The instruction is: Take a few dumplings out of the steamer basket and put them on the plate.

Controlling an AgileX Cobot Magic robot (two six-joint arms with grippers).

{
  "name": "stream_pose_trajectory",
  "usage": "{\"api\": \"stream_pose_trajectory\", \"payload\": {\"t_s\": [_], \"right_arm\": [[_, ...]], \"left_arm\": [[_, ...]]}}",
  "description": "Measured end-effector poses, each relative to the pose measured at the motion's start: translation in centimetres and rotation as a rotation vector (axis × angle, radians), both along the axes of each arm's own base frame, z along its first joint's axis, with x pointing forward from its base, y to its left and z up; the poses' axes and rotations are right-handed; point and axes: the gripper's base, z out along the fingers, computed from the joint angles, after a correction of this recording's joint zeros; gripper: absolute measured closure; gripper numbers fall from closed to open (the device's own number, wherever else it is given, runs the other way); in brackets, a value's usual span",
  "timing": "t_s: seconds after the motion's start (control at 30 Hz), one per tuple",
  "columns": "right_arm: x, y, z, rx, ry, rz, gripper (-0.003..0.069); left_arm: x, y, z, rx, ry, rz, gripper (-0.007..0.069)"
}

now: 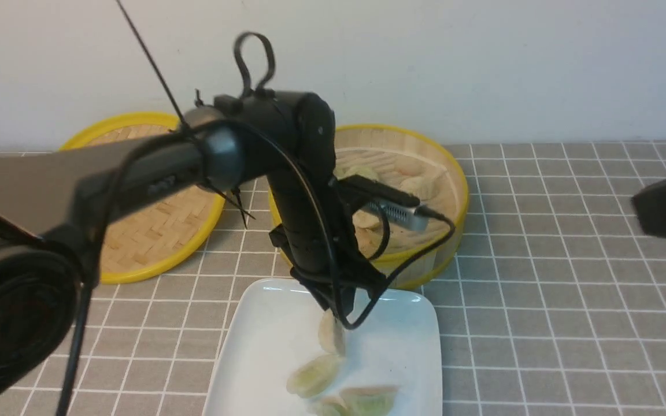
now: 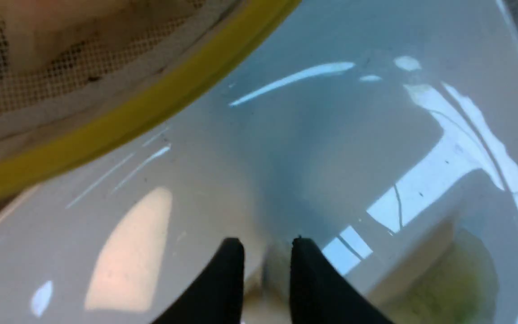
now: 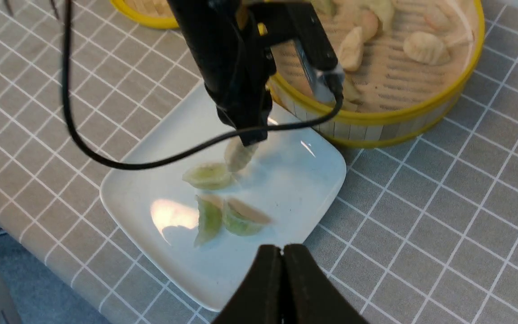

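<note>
**Left gripper (image 2: 266, 246) parts its fingers at a cream dumpling (image 1: 330, 333) on the plate (image 3: 151, 155); a clean exit is the delicate part**

The cream dumpling lies toward the plate's far edge, beside the steamer basket (image 3: 367, 130), its end just under the left fingertips. The left fingers stand spread, with a gap between them; this looks like a release. Three pale green dumplings (image 3: 242, 221) lie farther in, toward the near edge, the closest practically against the cream one. More dumplings (image 3: 424, 47) remain in the basket, which stands at the plate's far edge. The right gripper (image 3: 281, 252), its fingers pressed together, is away from the food.

The main risk is probably sticking: damp dough could cling to one finger and be lifted or tipped as the arm rises. If the fingers part too little, or the wrist swings before it clears, they could drag the cream dumpling into its green neighbour or tear the pleats. Moving off toward the basket while low could knock its yellow rim and jog the plate. The black cable (image 1: 411, 264) loops low over the plate's far part and might brush a dumpling. On such a glossy surface, a light nudge could be enough to make one slide.
</note>
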Motion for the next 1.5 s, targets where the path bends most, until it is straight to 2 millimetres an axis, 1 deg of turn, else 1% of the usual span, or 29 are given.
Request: {"api": "stream_pose_trajectory", "payload": {"t_s": [0.1, 0.13, 0.2, 0.23, 0.27, 0.33, 0.4, 0.43, 0.5, 0.53, 0.6, 0.63, 0.67, 0.73, 0.8, 0.87, 0.9, 0.93, 0.97, 1.0, 1.03, 1.1, 1.13, 1.17, 1.23, 1.27, 1.3, 1.37, 1.5], "right_arm": [[-1.6, -1.3, 0.8, 0.038, -0.046, -0.011, 0.0673], [-2.5, -2.0, 1.2, 0.059, -0.070, -0.019, 0.0673], [-4.3, -3.5, 1.9, 0.102, -0.122, -0.032, 0.0673], [-5.3, -4.4, 2.2, 0.126, -0.161, -0.039, 0.0673], [-5.5, -4.6, 2.3, 0.127, -0.171, -0.042, 0.0673], [-7.6, -6.5, 2.9, 0.193, -0.272, -0.062, 0.0673], [-9.5, -8.3, 2.8, 0.265, -0.368, -0.095, 0.0673], [-9.9, -8.7, 2.8, 0.292, -0.400, -0.108, 0.0673], [-11.0, -9.8, 1.8, 0.350, -0.473, -0.138, 0.0673], [-11.7, -10.6, 1.2, 0.392, -0.527, -0.159, 0.0673], [-12.4, -11.4, 0.0, 0.422, -0.573, -0.180, 0.0673], [-12.7, -11.9, -1.5, 0.447, -0.623, -0.204, 0.0673], [-13.1, -12.4, -2.3, 0.472, -0.657, -0.216, 0.0673], [-13.2, -12.8, -4.3, 0.501, -0.734, -0.238, 0.0673], [-13.5, -13.1, -5.5, 0.542, -0.806, -0.248, 0.0673], [-13.1, -12.8, -6.7, 0.554, -0.869, -0.244, 0.0673], [-12.9, -12.6, -6.9, 0.548, -0.869, -0.243, 0.0673], [-12.4, -12.2, -7.5, 0.544, -0.900, -0.229, 0.0673], [-12.2, -11.9, -7.8, 0.542, -0.907, -0.223, 0.0673], [-12.1, -11.8, -7.9, 0.544, -0.906, -0.221, 0.0673], [-11.8, -11.5, -8.2, 0.541, -0.917, -0.210, 0.0673], [-11.7, -11.2, -8.5, 0.549, -0.927, -0.195, 0.0673], [-11.7, -11.2, -8.5, 0.550, -0.929, -0.193, 0.0673], [-11.6, -11.1, -8.6, 0.551, -0.933, -0.186, 0.0673], [-11.6, -11.0, -8.6, 0.551, -0.935, -0.183, 0.0673], [-11.6, -11.0, -8.6, 0.551, -0.935, -0.183, 0.0673], [-11.6, -11.0, -8.6, 0.550, -0.936, -0.183, 0.0673], [-11.6, -11.0, -8.6, 0.551, -0.938, -0.182, 0.0673], [-11.6, -11.0, -8.6, 0.552, -0.939, -0.182, 0.0673]], "left_arm": [[0.1, -0.2, -0.5, 0.001, -0.009, 0.000, 0.0349], [0.1, -0.4, -0.5, -0.003, -0.019, -0.002, 0.0286], [0.3, -0.5, -0.2, -0.012, -0.033, -0.002, 0.0212], [0.5, -0.7, 0.2, -0.019, -0.043, -0.003, 0.0183], [0.5, -0.7, 0.2, -0.018, -0.041, -0.003, 0.0181], [0.7, -0.9, 1.6, -0.025, -0.044, -0.008, 0.0173], [1.0, -1.1, 3.0, -0.036, -0.053, -0.001, 0.0221], [1.2, -1.2, 3.6, -0.045, -0.066, 0.001, 0.0255], [1.4, -1.4, 5.3, -0.073, -0.108, 0.003, 0.0356], [1.3, -1.3, 6.8, -0.095, -0.143, 0.003, 0.0440], [1.0, -1.2, 8.0, -0.110, -0.166, 0.002, 0.0510], [0.4, -0.8, 10.2, -0.133, -0.204, -0.001, 0.0585], [-0.1, -0.5, 11.4, -0.145, -0.222, -0.003, 0.0601], [-1.6, 0.5, 15.0, -0.186, -0.289, -0.011, 0.0622], [-3.1, 1.4, 18.0, -0.229, -0.348, -0.018, 0.0629], [-5.1, 2.6, 21.0, -0.271, -0.411, -0.033, 0.0629], [-5.3, 2.7, 21.3, -0.275, -0.419, -0.034, 0.0629], [-7.5, 4.0, 23.6, -0.306, -0.465, -0.037, 0.0629], [-8.7, 4.8, 24.3, -0.319, -0.476, -0.040, 0.0629], [-9.0, 4.9, 24.7, -0.324, -0.486, -0.040, 0.0629], [-10.8, 6.0, 25.4, -0.336, -0.501, -0.040, 0.0629], [-13.3, 7.7, 26.0, -0.359, -0.541, -0.034, 0.0629], [-13.8, 8.0, 26.3, -0.371, -0.560, -0.031, 0.0629], [-16.0, 9.5, 26.4, -0.399, -0.612, -0.017, 0.0629], [-18.1, 11.0, 26.1, -0.433, -0.677, 0.004, 0.0629], [-18.3, 11.2, 26.0, -0.436, -0.685, 0.006, 0.0629], [-19.9, 12.3, 25.5, -0.468, -0.742, 0.025, 0.0629], [-22.0, 13.8, 24.5, -0.516, -0.820, 0.054, 0.0629], [-25.2, 16.2, 21.7, -0.598, -0.950, 0.109, 0.0629]]}}
